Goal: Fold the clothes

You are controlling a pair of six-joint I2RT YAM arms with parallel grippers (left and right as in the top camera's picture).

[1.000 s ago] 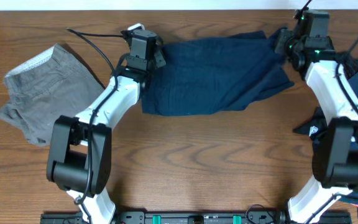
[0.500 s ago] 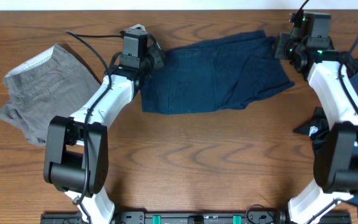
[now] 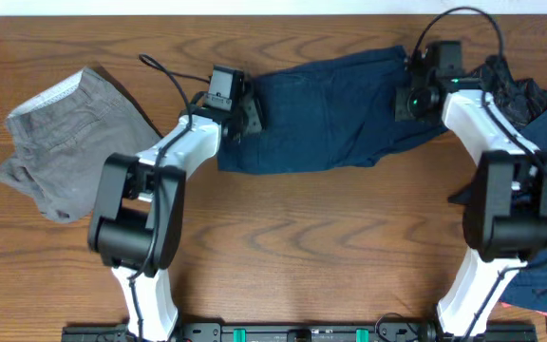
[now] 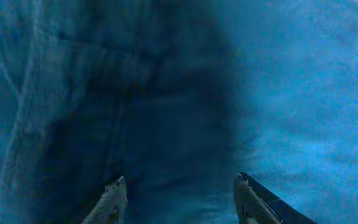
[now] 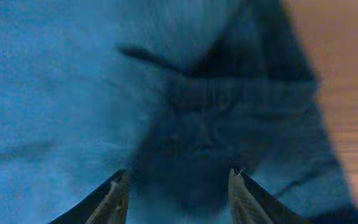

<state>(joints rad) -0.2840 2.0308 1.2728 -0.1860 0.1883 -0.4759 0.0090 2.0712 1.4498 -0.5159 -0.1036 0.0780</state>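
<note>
The navy blue shorts (image 3: 330, 114) lie spread across the far middle of the table. My left gripper (image 3: 247, 116) is over their left edge; in the left wrist view its fingers (image 4: 179, 186) are open with navy fabric (image 4: 166, 93) filling the frame below. My right gripper (image 3: 408, 97) is over the shorts' right end; its fingers (image 5: 178, 183) are open above a crumpled dark fold (image 5: 216, 124). The grey-olive shorts (image 3: 60, 142) with pale waistband lining lie at the far left, apart from both grippers.
More dark navy clothes (image 3: 539, 123) are heaped at the right edge of the table. Bare wood table (image 3: 311, 237) lies in front of the shorts. A strip of table (image 5: 347, 93) shows at the right of the right wrist view.
Both grippers moved inward over the navy shorts: the left one to the right, the right one to the left and nearer. The shorts look about the same width.
</note>
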